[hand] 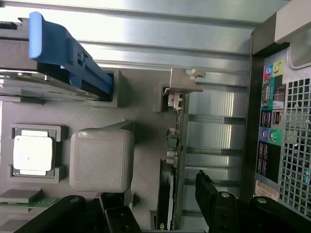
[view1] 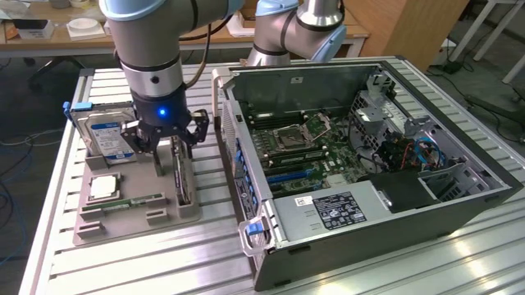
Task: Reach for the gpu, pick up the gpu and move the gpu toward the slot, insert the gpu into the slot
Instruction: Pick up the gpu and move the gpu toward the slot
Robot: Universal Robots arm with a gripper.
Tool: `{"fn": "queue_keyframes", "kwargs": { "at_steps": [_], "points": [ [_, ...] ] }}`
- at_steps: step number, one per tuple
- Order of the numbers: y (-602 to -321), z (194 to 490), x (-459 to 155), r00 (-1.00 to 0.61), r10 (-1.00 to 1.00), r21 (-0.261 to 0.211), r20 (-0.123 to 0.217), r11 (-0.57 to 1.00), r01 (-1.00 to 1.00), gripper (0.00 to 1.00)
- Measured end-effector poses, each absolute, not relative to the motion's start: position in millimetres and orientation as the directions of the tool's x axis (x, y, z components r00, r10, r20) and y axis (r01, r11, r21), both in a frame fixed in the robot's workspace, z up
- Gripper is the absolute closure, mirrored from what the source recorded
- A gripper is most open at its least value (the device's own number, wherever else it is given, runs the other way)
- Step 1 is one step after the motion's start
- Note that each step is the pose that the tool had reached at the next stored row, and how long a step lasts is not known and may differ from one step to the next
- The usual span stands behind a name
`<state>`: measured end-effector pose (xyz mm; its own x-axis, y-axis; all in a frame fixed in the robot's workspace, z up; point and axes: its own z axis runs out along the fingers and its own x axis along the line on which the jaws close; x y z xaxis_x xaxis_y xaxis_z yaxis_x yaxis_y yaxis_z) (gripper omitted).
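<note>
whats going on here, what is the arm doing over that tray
The robot arm's gripper hangs low over the grey plastic parts tray. It is open and straddles the thin dark gpu card with a metal bracket, which stands on edge in its holder. The card is not yet clamped or lifted. The open dark computer case lies beside the tray, on the exterior view's right.

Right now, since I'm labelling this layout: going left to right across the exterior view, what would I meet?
hard drive → gpu → motherboard → blue cables
</note>
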<state>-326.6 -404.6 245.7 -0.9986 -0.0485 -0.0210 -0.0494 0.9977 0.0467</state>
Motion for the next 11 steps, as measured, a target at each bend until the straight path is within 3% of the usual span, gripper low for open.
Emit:
{"fn": "queue_keyframes", "kwargs": {
  "at_steps": [11],
  "points": [
    [-407.5,237.0,-326.5,-0.999,-0.037,0.047,-0.021,0.998,-0.038,0.35]
  ]
}}
